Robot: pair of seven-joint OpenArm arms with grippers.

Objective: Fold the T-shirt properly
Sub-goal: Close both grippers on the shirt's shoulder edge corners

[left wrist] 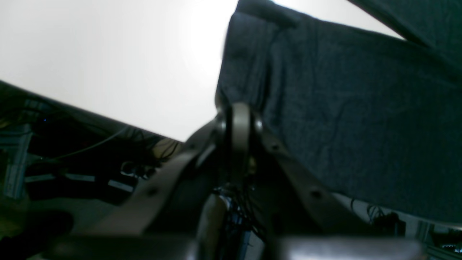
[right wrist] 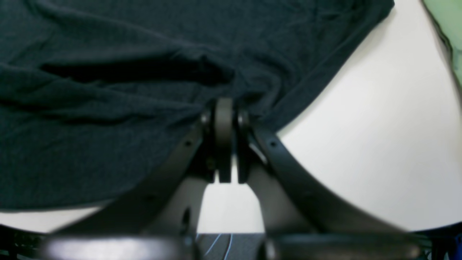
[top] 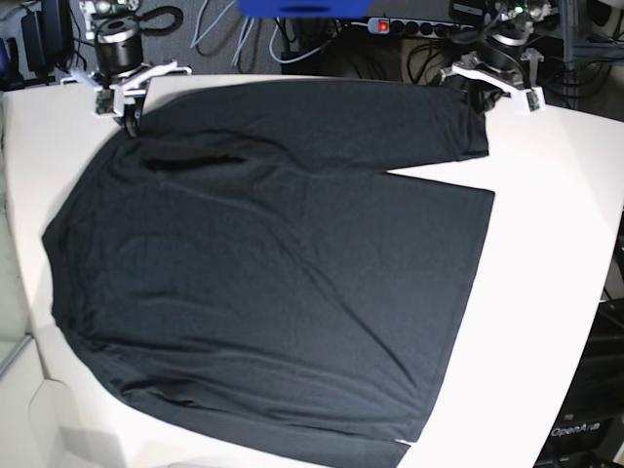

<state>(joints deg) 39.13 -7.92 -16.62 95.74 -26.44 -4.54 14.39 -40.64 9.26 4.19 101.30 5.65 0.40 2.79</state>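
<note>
The white surface [top: 546, 244] carries the T-shirt [top: 283, 273], which lies spread flat across most of it, black and lightly wrinkled, reaching from both end effectors at the far edge down to the near edge. One sleeve runs along the far edge between the two end effectors, its cuff ending at the left end effector [top: 480, 97]. In the left wrist view the left end effector [left wrist: 238, 119] has its fingers pressed together above the edge of the sleeve fabric [left wrist: 343, 108], which stretches away ahead and to its right, with bare surface [left wrist: 108, 61] to its left. The right end effector [top: 130, 115] sits at the shirt's other far corner. In the right wrist view the right end effector [right wrist: 223, 115] is shut and empty above a bunched fold of the shirt [right wrist: 108, 90]; cloth spreads ahead and to its left in loose creases, while bare surface [right wrist: 379, 144] lies to its right. Behind both end effectors, past the surface's far edge, cables [top: 244, 39] and a power strip [top: 409, 24] lie in a dark clutter.
</note>
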